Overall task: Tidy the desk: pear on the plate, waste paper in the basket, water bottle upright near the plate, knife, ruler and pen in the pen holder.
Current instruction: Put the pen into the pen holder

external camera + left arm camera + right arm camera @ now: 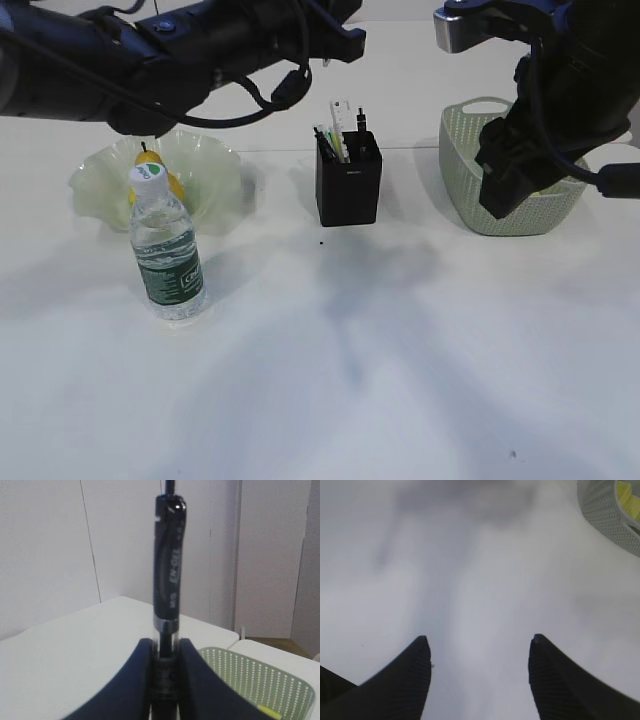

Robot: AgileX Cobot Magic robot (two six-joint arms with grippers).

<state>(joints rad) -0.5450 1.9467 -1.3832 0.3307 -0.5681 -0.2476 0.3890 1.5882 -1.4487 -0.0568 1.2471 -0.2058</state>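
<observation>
My left gripper is shut on a black pen and holds it upright, high above the black pen holder; it also shows in the exterior view. A clear ruler and other thin items stand in the holder. The yellow pear lies in the ruffled green plate. The water bottle stands upright just in front of the plate. The yellow waste paper lies in the green basket. My right gripper is open and empty, in front of the basket.
The white desk stretches in front of the plate, the holder and the basket. The basket's rim shows at the top right of the right wrist view and at the lower right of the left wrist view.
</observation>
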